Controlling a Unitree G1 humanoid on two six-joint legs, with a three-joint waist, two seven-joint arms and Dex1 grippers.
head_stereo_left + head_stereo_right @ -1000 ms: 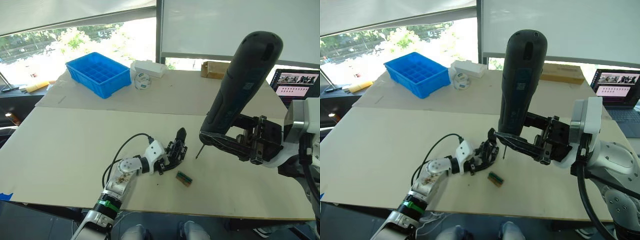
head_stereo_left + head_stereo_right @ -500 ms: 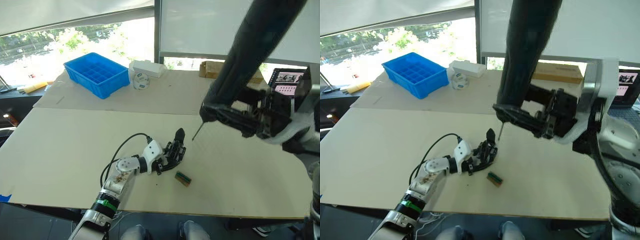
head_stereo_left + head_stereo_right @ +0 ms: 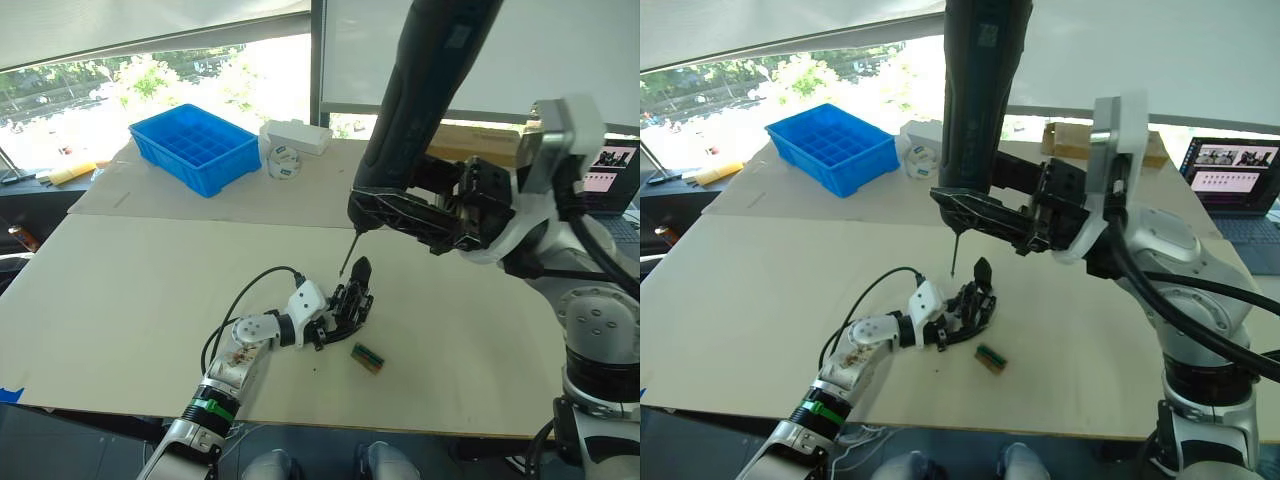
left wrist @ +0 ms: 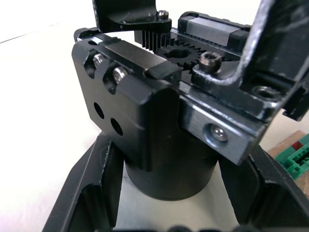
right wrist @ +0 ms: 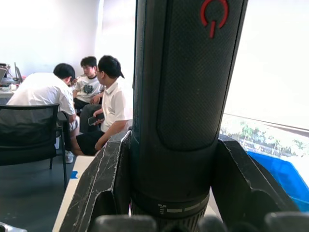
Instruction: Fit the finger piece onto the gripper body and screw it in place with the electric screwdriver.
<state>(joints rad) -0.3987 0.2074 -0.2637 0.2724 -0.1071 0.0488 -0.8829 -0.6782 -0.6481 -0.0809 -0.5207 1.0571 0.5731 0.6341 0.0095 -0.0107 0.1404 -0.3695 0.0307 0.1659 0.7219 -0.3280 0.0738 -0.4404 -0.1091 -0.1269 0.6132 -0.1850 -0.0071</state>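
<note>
Gripping the gripper body just below frame centre, my left gripper has its fingers clamped on either side of the round base. It is a compact black block — silver screws, gear teeth, one pointed finger sticking up. My right gripper is closed around the electric screwdriver, a thick black cylinder rising to the upper edge, its thin bit poised just above the body. One green-and-brown block lies near, lower right of it.
</note>
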